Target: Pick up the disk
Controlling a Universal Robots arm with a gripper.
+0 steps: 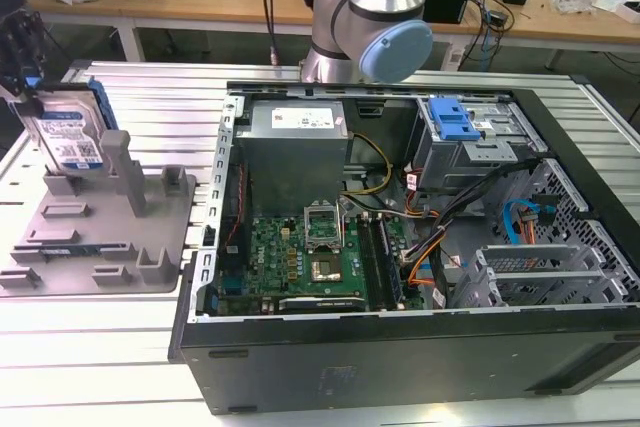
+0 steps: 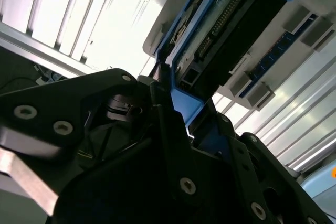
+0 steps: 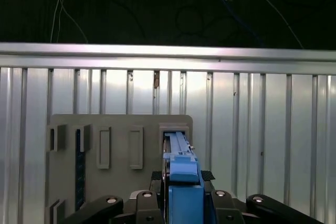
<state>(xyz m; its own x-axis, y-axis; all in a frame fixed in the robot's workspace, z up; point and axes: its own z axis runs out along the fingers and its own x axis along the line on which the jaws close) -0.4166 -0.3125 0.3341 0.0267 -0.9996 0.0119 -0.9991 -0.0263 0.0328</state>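
On the ribbed aluminium desk (image 1: pixel 120 367), near its far corner at the exterior view's left, the grey plastic holder (image 1: pixel 100 237) sits below the silver-grey, blue-railed disk (image 1: pixel 68 132). The black claw (image 3: pixel 181 195) grasps it upright; lift straight, keeping rails clear of posts.

In the exterior view the gripper (image 1: pixel 25 67) sits right at the picture's left edge, so most of it is cut off, and its dark body covers the upper left corner of the disk (image 1: pixel 68 132) (the barcodes on the label are too small to make out). The robot arm (image 1: pixel 372 17) runs off the top of that picture, and it hides part of the workbench behind it. In the first wrist view the disk (image 3: pixel 181 182) shows edge-on only, its lower end cut by the frame, and in the second wrist view the black gripper body (image 2: pixel 131 166) blocks where the fingers meet the disk (image 2: pixel 220 30).
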